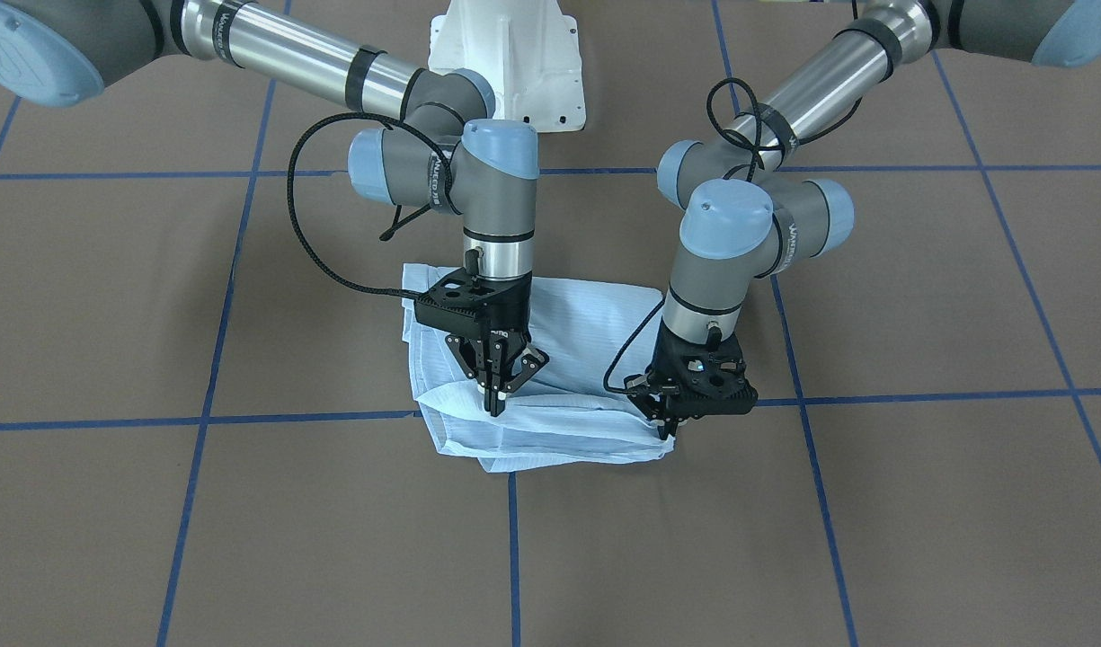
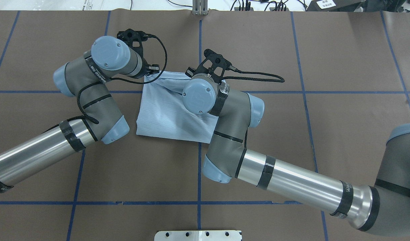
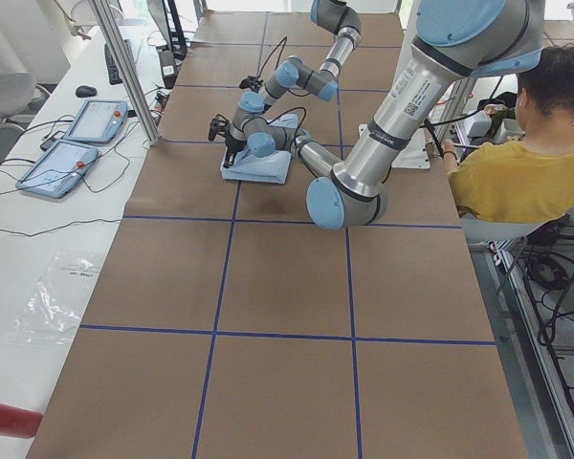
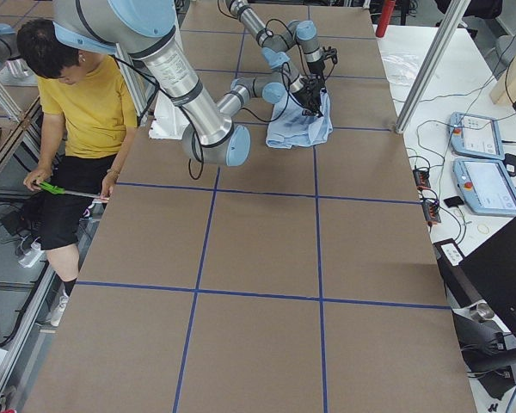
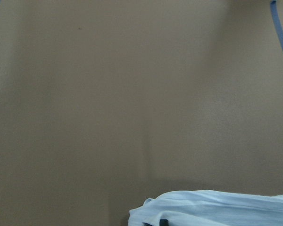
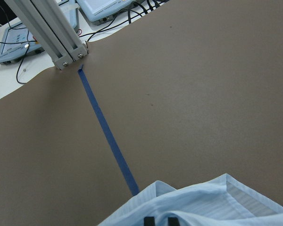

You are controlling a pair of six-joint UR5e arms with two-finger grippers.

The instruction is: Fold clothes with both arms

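Overhead exterior: shirt [image 2: 164, 117] lies on brown, blue-taped table [image 2: 325, 140].

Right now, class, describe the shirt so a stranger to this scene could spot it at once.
Find the brown table gridded with blue tape, then look just in front of the white pedestal. There lies the shirt, a pale-blue, finely striped bundle pinched by the left end effector and right end effector, the only cloth there.
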